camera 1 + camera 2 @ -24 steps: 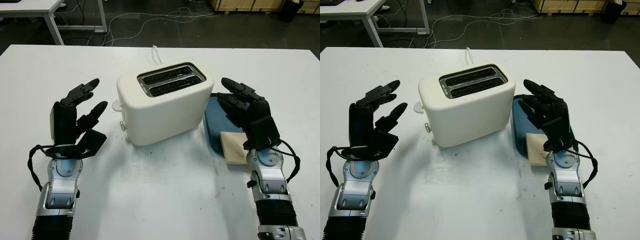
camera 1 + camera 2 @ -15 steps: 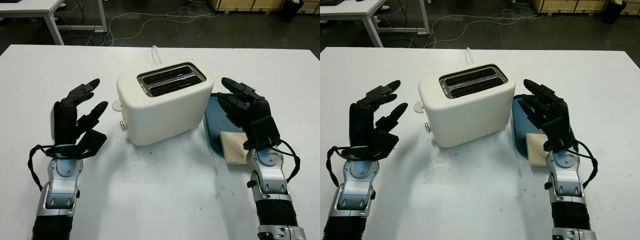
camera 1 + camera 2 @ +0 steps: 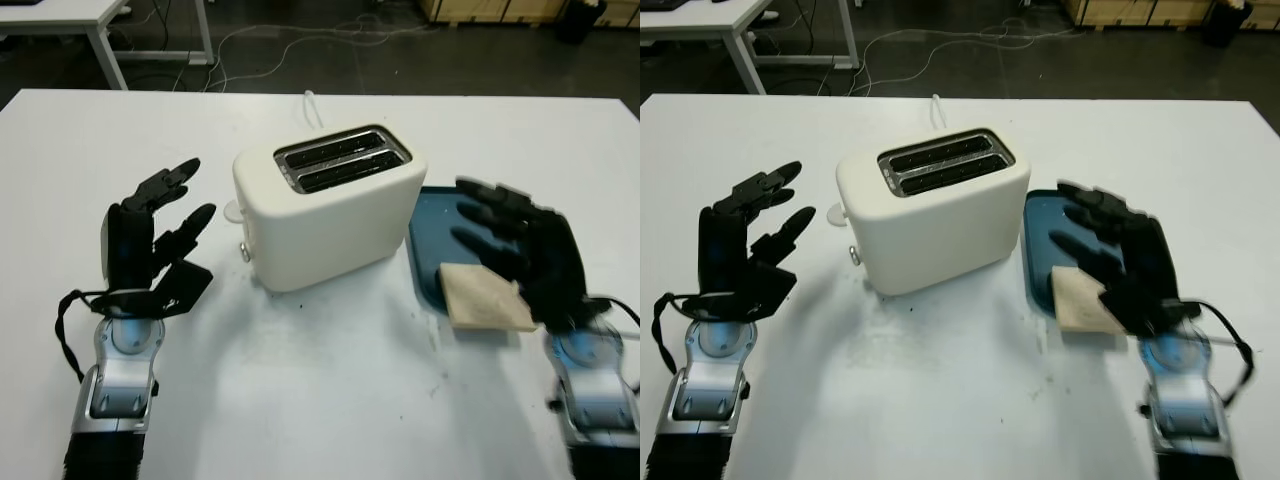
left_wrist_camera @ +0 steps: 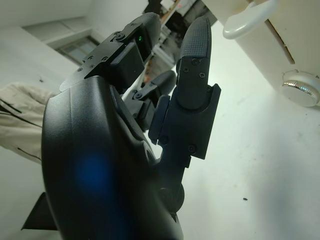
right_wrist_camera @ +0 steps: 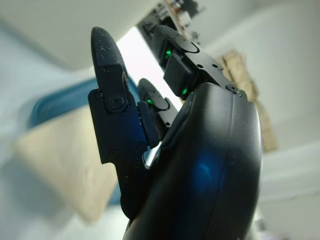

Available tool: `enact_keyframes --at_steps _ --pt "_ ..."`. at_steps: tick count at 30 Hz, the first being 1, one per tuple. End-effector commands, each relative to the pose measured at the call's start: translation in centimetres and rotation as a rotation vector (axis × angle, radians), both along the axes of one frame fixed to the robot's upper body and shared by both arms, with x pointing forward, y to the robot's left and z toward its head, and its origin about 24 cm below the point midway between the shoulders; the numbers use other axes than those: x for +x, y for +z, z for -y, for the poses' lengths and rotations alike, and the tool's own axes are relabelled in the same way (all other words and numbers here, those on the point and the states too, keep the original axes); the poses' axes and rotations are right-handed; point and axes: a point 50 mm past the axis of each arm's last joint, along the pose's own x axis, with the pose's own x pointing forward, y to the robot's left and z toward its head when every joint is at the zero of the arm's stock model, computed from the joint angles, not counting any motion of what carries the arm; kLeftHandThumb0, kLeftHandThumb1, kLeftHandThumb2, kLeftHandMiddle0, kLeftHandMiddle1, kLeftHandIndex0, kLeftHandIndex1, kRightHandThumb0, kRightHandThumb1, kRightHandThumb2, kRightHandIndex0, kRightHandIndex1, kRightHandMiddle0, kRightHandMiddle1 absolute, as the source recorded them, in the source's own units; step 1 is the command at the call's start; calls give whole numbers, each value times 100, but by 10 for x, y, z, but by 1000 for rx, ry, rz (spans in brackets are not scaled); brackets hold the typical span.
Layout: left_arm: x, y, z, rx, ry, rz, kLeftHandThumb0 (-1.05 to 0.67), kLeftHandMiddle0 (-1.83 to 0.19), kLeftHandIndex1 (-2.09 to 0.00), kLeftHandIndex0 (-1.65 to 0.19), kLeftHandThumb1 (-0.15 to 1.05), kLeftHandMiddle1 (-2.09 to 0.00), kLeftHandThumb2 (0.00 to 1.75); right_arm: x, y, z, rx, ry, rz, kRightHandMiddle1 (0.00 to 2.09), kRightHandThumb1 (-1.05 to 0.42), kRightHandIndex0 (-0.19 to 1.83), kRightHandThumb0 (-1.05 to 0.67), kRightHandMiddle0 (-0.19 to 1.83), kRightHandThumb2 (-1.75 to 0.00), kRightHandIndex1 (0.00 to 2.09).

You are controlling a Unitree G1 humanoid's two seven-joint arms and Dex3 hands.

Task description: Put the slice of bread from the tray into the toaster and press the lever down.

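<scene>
the slice of bread (image 3: pixel 485 299) lies on the near end of the blue tray (image 3: pixel 432 238), its near edge hanging over the tray's rim onto the white table (image 3: pixel 320 390). from the toaster it sits at about 4 o'clock. my right hand (image 3: pixel 525 260) is just beside the slice on its 3 o'clock side, over the tray's right part, palm turned toward the bread; it holds nothing and its fingers (image 3: pixel 487 215) reach out toward 11 o'clock, uncurled. i cannot tell whether the palm touches the slice. in the right wrist view the same bread (image 5: pixel 65 160) shows past my thumb (image 5: pixel 112 115), with the tray's blue rim (image 5: pixel 55 102) behind it.

the tray lies touching or nearly touching the right side of the cream two-slot toaster (image 3: pixel 328 205), which stands near the middle of the table, both slots (image 3: pixel 343 160) empty and facing up. on the toaster's left end are the lever (image 3: pixel 234 211), still up, and a small silver knob (image 3: pixel 245 253) below it; a white cord (image 3: pixel 313 106) runs off from the back toward 12 o'clock.

my left hand (image 3: pixel 150 245) is raised above the table at the toaster's 9 o'clock, near the lever end but apart from it, open and holding nothing. the left wrist view shows the lever (image 4: pixel 245 20) and the knob (image 4: pixel 300 86) beyond my fingers (image 4: pixel 192 70).
</scene>
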Motion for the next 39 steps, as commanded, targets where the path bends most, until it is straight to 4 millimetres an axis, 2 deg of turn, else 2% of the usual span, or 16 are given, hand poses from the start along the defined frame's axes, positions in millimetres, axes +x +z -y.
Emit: enact_keyframes --at_steps 1,4,7,11,16,21,27,32,39 --pt "0 2 -1 1 -3 13 -53 -57 0 -75 92 -61 27 -11 0 -2 -122 51 -3 0 -92 57 -61 52 -2 0" --pt "0 1 -1 1 -2 19 -52 -58 0 -75 92 -62 27 -22 -5 -2 -319 98 -57 0 -92 42 -66 39 -2 0" --pt "0 2 -2 -1 0 18 -52 -57 0 -75 92 -63 26 -24 -5 -3 -526 130 -142 0 -92 17 -75 17 -6 0" --pt "-1 2 -3 -6 7 20 -51 -57 0 -76 92 -64 25 -30 -3 -2 -668 144 -203 0 -91 2 -80 2 -3 0" --pt "-1 2 -3 -6 6 20 -50 -57 -1 -76 92 -65 24 -33 -2 -2 -748 162 -242 0 -92 0 -89 0 -10 0" --pt "-1 1 -3 -8 7 19 -52 -57 0 -76 92 -66 25 -31 -12 -2 -818 118 -215 0 -92 0 -86 0 -10 0" --pt "-2 1 -3 0 3 21 -51 -57 0 -76 92 -66 25 -28 -38 0 -871 31 -190 0 -92 0 -73 0 -6 0" --pt "-2 1 -2 -2 4 23 -51 -57 0 -76 92 -67 25 -26 -57 7 -873 -14 -103 3 -92 3 -57 7 -4 2" --pt "-2 2 -3 2 4 28 -51 -56 0 -76 92 -66 26 -23 -68 15 -908 -29 -117 4 -92 4 -52 10 -6 3"
